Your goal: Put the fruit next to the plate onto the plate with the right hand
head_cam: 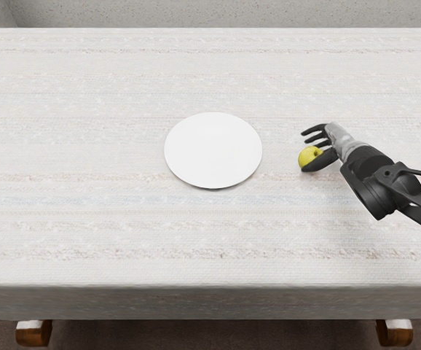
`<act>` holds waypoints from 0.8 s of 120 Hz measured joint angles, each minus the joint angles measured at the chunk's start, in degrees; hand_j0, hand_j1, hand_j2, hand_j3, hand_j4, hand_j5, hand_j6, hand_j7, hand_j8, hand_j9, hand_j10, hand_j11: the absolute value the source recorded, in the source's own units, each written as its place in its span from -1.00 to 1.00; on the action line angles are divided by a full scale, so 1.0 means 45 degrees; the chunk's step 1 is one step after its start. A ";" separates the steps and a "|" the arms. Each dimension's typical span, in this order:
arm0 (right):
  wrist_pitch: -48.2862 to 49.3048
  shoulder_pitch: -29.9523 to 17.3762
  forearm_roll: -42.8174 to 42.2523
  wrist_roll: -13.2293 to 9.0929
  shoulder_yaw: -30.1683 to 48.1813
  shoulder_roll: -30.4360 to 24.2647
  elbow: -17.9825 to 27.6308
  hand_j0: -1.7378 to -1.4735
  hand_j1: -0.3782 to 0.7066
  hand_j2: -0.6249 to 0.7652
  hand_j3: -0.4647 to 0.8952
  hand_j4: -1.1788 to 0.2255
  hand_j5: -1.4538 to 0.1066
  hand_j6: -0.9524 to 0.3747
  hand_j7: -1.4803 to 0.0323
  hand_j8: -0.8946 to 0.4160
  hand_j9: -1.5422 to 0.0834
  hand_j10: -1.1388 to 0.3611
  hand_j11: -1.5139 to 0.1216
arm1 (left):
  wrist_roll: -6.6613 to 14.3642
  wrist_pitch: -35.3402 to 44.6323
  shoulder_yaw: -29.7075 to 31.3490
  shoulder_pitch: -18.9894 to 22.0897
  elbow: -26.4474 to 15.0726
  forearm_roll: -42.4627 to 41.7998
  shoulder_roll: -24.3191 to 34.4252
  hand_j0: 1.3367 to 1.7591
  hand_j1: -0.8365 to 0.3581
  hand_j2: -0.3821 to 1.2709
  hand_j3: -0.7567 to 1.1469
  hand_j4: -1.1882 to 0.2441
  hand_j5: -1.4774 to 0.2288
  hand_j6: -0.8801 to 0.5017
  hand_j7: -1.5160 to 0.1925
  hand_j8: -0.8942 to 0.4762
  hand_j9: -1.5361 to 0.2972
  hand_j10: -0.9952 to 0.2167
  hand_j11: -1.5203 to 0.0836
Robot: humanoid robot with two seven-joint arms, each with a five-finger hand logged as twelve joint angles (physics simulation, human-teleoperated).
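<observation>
Item: fruit (309, 155), right of the plate (213, 150), off it.
We log right hand (329, 144) fingers (314, 132) spread around it, unclenched.

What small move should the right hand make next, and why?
Probably close its fingers on the fruit: the right hand is at the fruit with fingers spread, and the fruit lies on the table beside the plate, not on it.
</observation>
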 joint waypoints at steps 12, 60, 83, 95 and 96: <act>-0.0001 -0.0005 0.0007 -0.0001 -0.0001 -0.0005 0.0001 -0.39 -0.01 -0.19 -0.32 0.06 0.13 -0.22 0.21 -0.30 0.20 -0.06 0.15 | -0.0001 0.0000 0.0000 0.0000 0.0002 0.0000 0.0000 0.52 0.97 -0.54 -0.21 0.65 0.72 0.26 0.77 0.30 0.67 0.63 0.89; -0.0006 0.0029 0.0042 -0.0024 0.0102 -0.0081 0.0186 -0.39 0.08 -0.11 -0.32 -0.02 0.04 -0.30 0.11 -0.27 0.11 -0.14 0.07 | 0.0000 0.0000 0.0000 -0.0020 0.0017 0.0000 0.0000 0.52 0.97 -0.54 -0.21 0.65 0.72 0.26 0.77 0.30 0.67 0.63 0.89; -0.0006 0.0121 0.0038 -0.0093 0.0172 -0.0170 0.0537 -0.40 0.10 -0.09 -0.32 -0.03 0.03 -0.32 0.10 -0.25 0.10 -0.15 0.06 | -0.0001 0.0000 0.0001 -0.0006 0.0018 0.0000 0.0000 0.52 0.97 -0.54 -0.21 0.65 0.72 0.26 0.77 0.30 0.67 0.63 0.89; -0.0006 0.0207 0.0040 -0.0136 0.0189 -0.0160 0.0706 -0.40 0.10 -0.09 -0.32 -0.04 0.02 -0.32 0.09 -0.25 0.10 -0.15 0.05 | 0.0000 0.0000 -0.0003 0.0000 0.0022 0.0000 0.0000 0.52 0.97 -0.54 -0.21 0.65 0.72 0.26 0.77 0.30 0.67 0.63 0.89; -0.0006 0.0218 0.0041 -0.0140 0.0191 -0.0155 0.0715 -0.40 0.10 -0.08 -0.32 -0.04 0.02 -0.32 0.09 -0.25 0.10 -0.15 0.05 | 0.0000 0.0000 -0.0003 0.0000 0.0022 0.0000 0.0000 0.52 0.97 -0.54 -0.21 0.65 0.72 0.26 0.77 0.30 0.67 0.63 0.89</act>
